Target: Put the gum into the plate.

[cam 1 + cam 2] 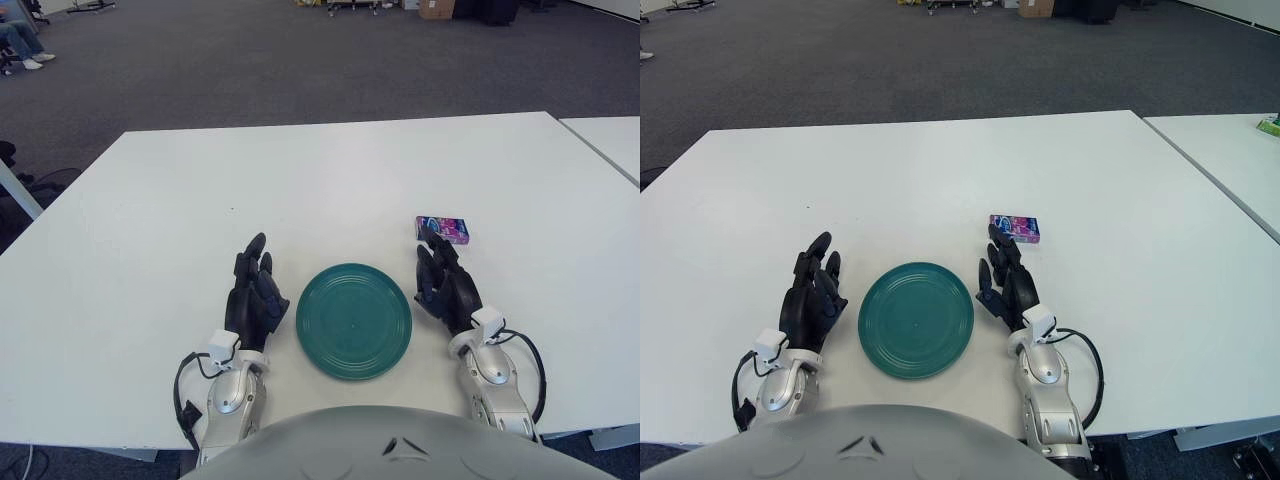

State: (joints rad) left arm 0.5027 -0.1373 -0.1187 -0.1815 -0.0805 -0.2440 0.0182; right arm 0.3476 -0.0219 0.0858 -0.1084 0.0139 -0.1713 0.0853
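One small purple cardboard gum box (442,230) lies just beyond our empty, relaxed right hand (446,285); we should close the fingers across its short sides, then carry it toward the bench's near edge to the round green plate (353,320). The left hand (254,295), left of the plate, is open too.

A green plate (354,321) sits near the front edge of a white table (300,190), flanked by the robot's two black hands. The left hand (254,296) lies just left of the plate, fingers extended and holding nothing. The right hand (445,283) lies just right of it, fingertips reaching to a small purple gum pack (442,229) beyond the plate.
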